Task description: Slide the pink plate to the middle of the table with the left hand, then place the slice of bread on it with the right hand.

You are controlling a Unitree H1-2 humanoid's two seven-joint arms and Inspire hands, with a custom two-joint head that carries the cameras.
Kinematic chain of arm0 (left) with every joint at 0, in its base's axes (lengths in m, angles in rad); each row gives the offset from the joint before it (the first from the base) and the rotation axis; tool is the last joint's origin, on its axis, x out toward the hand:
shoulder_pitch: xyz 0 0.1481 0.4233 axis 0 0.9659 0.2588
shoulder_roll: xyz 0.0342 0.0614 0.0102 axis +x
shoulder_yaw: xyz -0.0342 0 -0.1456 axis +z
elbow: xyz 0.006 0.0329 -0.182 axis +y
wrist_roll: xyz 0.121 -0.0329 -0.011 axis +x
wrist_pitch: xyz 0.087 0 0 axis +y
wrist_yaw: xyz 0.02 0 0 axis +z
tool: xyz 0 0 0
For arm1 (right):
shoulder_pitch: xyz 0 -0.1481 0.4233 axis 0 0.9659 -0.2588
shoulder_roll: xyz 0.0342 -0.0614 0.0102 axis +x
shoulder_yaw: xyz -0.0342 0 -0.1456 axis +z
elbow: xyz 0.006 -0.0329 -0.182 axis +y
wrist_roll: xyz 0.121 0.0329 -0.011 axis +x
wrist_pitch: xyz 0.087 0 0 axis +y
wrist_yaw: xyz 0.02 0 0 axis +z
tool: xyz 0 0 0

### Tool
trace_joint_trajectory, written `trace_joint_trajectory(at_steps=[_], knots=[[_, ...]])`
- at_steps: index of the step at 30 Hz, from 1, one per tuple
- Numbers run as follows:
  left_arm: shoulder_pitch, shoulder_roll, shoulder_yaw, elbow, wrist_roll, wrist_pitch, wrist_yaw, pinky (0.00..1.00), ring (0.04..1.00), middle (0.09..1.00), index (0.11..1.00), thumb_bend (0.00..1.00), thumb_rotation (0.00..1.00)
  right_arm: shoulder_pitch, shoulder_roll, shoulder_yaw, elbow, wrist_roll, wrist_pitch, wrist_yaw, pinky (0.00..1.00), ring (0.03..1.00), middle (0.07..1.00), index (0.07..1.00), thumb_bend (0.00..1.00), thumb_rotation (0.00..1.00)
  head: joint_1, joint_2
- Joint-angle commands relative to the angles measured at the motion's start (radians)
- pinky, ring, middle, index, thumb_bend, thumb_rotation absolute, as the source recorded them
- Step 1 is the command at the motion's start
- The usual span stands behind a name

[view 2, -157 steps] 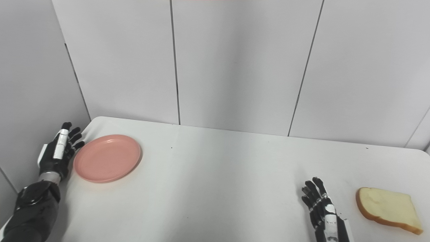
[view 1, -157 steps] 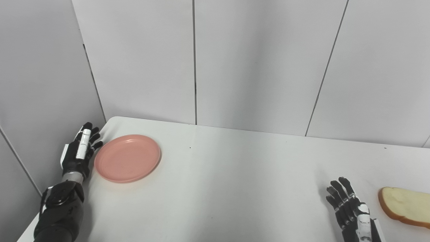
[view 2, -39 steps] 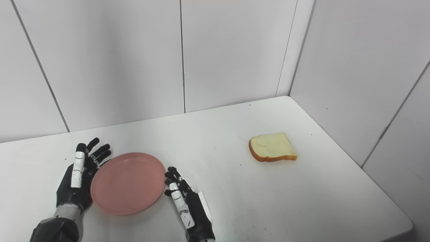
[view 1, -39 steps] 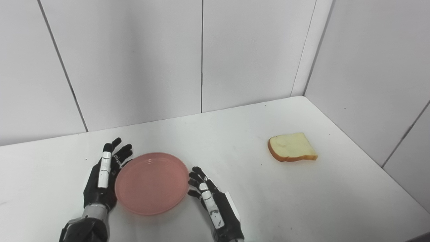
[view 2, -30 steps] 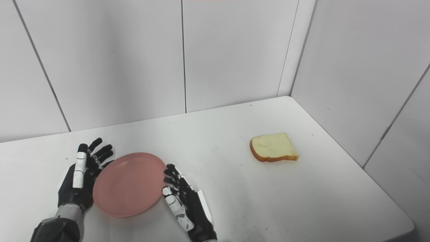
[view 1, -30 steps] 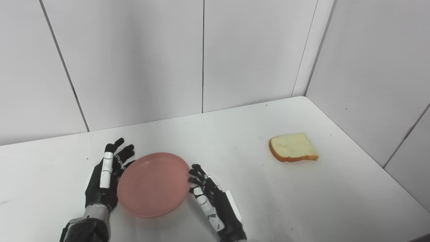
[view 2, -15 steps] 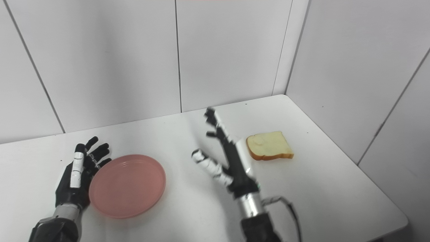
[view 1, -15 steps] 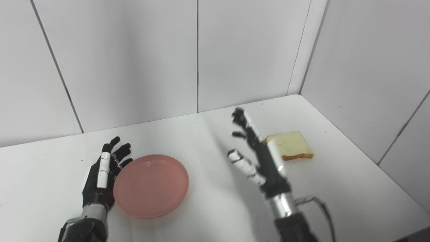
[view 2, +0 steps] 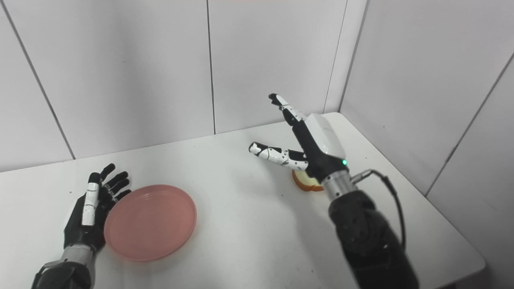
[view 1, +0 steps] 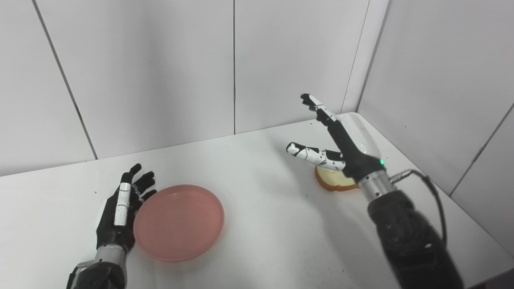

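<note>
The pink plate lies flat on the white table, left of its middle. My left hand rests open on the table against the plate's left rim, fingers spread. My right hand is raised above the table, open, with its fingers pointing up and back and its thumb out to the left. It hangs over the slice of bread, which lies on the table near the right edge. The wrist hides most of the bread; only its near left part shows.
White wall panels close the table off at the back and on the right, meeting at the far right corner. The table's right edge runs close to the right forearm.
My right hand has left the plate's right side, risen and swung right, and now hangs over the bread. The plate and my left hand have stayed put since half a second ago.
</note>
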Motion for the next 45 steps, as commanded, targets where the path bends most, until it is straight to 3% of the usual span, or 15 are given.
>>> trace_joint_trajectory(at_steps=[1,8,10,15,19,25,31,37,40,45], knots=[[0.026,-0.003,-0.005,0.035,0.003,0.049,0.004,0.79,0.847,0.801,0.87,0.77,0.87,-0.058,-0.097,0.029,0.005,-0.055,0.047,0.095,0.78,0.885,0.896,0.908,1.0,0.71,0.003,0.001],[0.031,-0.003,-0.008,0.027,0.009,0.062,0.009,0.79,0.847,0.803,0.872,0.78,0.87,-0.096,-0.271,0.13,0.109,-0.133,0.031,0.262,0.91,0.908,0.884,0.868,1.0,0.53,0.009,0.003],[0.031,-0.002,-0.007,0.027,0.008,0.064,0.009,0.79,0.847,0.807,0.877,0.79,0.87,-0.108,-0.304,0.154,0.142,-0.147,0.019,0.297,0.97,0.921,0.889,0.861,1.0,0.45,0.009,0.003],[0.03,0.0,-0.006,0.032,0.006,0.062,0.007,0.79,0.846,0.804,0.883,0.78,0.87,-0.138,-0.352,0.191,0.226,-0.143,-0.018,0.347,1.0,0.946,0.913,0.86,1.0,0.43,0.009,0.004],[0.027,0.0,-0.007,0.039,0.007,0.059,0.003,0.79,0.853,0.811,0.885,0.77,0.87,-0.162,-0.368,0.208,0.296,-0.119,-0.052,0.369,1.0,0.963,0.926,0.865,1.0,0.4,0.01,0.006],[0.035,-0.003,-0.009,0.026,0.007,0.075,0.008,0.79,0.863,0.823,0.899,0.77,0.87,-0.202,-0.372,0.255,0.376,-0.139,-0.063,0.403,1.0,0.981,0.944,0.881,1.0,0.31,0.014,0.011],[0.038,-0.006,-0.005,0.021,0.001,0.09,0.008,0.79,0.864,0.825,0.9,0.77,0.88,-0.239,-0.371,0.291,0.456,-0.156,-0.062,0.416,1.0,0.99,0.957,0.889,1.0,0.3,0.018,0.013],[0.04,-0.008,-0.008,0.023,0.003,0.087,0.008,0.79,0.872,0.824,0.911,0.76,0.89,-0.243,-0.353,0.295,0.536,-0.148,-0.133,0.35,1.0,0.968,0.933,0.875,1.0,0.29,0.023,0.013],[0.042,-0.008,-0.008,0.022,0.004,0.089,0.009,0.79,0.863,0.819,0.913,0.76,0.88,-0.249,-0.341,0.318,0.59,-0.175,-0.179,0.304,1.0,0.957,0.922,0.865,1.0,0.29,0.026,0.015],[0.046,-0.008,-0.009,0.012,0.006,0.092,0.011,0.78,0.859,0.822,0.915,0.76,0.87,-0.284,-0.329,0.368,0.654,-0.22,-0.19,0.297,1.0,0.976,0.939,0.877,1.0,0.29,0.028,0.018]])
